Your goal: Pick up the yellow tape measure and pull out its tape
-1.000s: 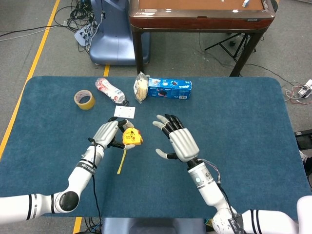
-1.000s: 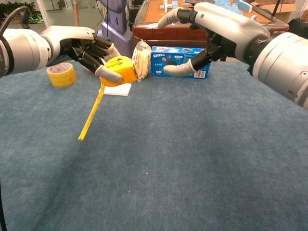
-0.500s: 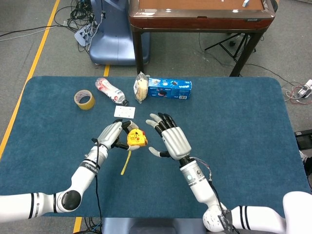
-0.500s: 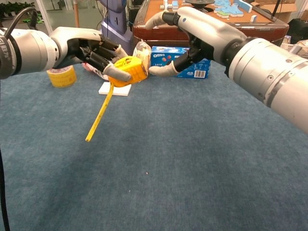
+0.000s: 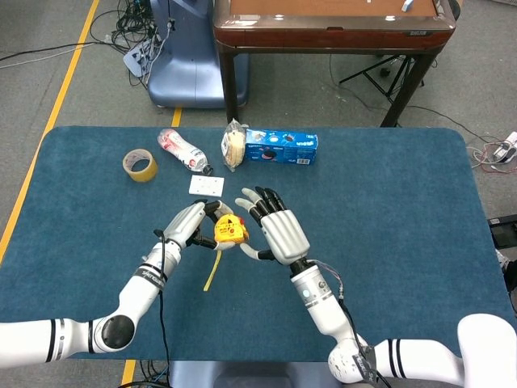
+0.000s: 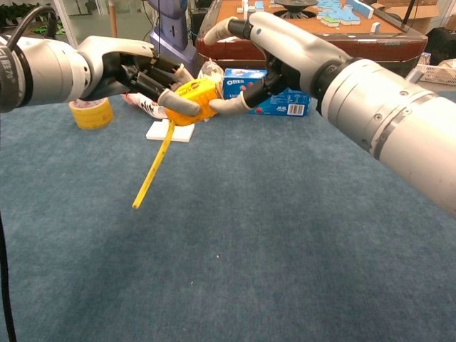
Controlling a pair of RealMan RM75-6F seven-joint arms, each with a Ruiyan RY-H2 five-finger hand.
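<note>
My left hand (image 5: 191, 224) (image 6: 146, 77) grips the yellow tape measure (image 5: 229, 231) (image 6: 194, 100) above the table's near middle. A length of yellow tape (image 5: 212, 271) (image 6: 154, 167) hangs out of the case, slanting down to the left, its tip near the cloth. My right hand (image 5: 275, 228) (image 6: 267, 50) is right beside the case with fingers spread; its thumb reaches the case's right side. Whether the thumb touches the case I cannot tell. Nothing is held in the right hand.
On the blue table (image 5: 404, 210), along the far part, lie a roll of yellow tape (image 5: 140, 165), a crumpled plastic bottle (image 5: 183, 151), a wrapped bun (image 5: 233, 145), a blue Oreo box (image 5: 281, 147) and a white card (image 5: 206, 185). A brown table (image 5: 331, 24) stands behind.
My right hand has moved left until it is against the tape measure. My left hand carried the case slightly right, and the hanging tape swung with it.
</note>
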